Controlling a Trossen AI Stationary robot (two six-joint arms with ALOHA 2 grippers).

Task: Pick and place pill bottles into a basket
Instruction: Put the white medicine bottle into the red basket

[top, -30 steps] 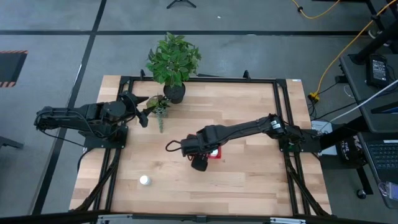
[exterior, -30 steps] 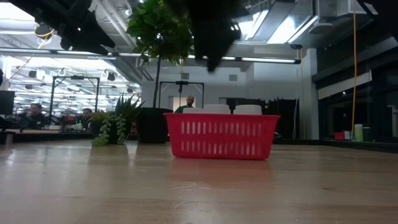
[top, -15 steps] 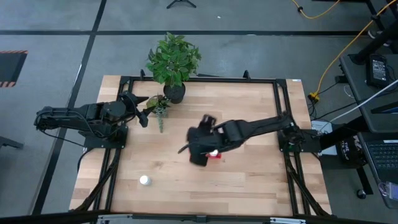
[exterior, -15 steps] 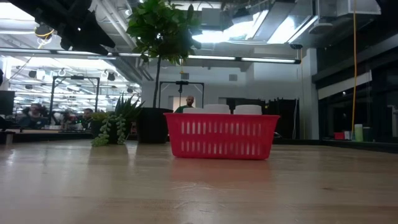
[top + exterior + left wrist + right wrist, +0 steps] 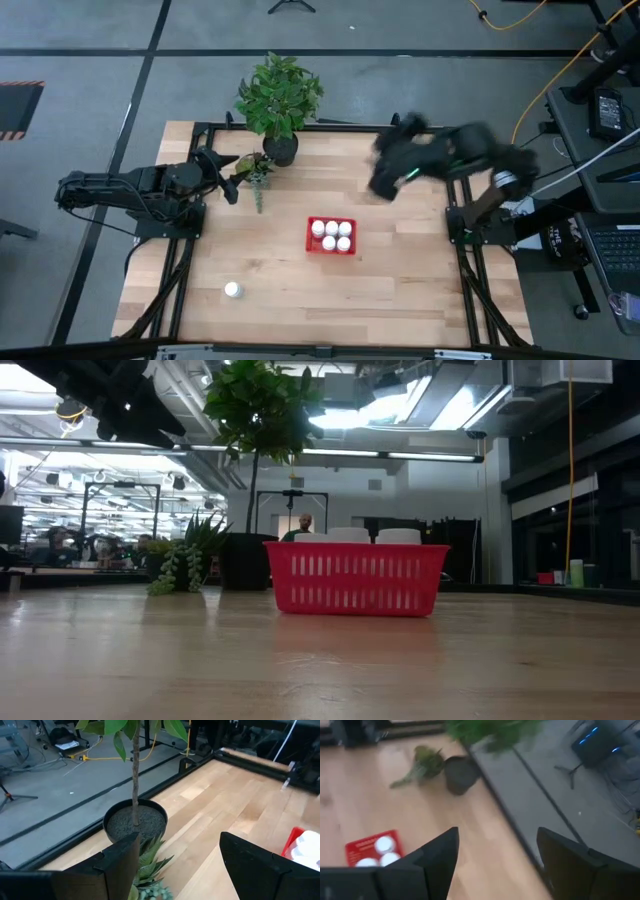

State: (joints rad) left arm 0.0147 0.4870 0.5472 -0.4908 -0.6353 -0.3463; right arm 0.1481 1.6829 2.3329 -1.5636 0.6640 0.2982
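Five round white pill bottles fill the red mesh basket; both tools gape empty.

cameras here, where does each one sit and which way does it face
High view: overhead, straight down on the table; both arms show, left claw near the plants, right claw lifted off to the side.
Low view: table height, level across to the red basket; left claw shows at the top left.
Left wrist view: past its open fingers at the plant pot.
Right wrist view: past its open fingers, down on the table.
Shared: the basket with pill bottles shows in all four.
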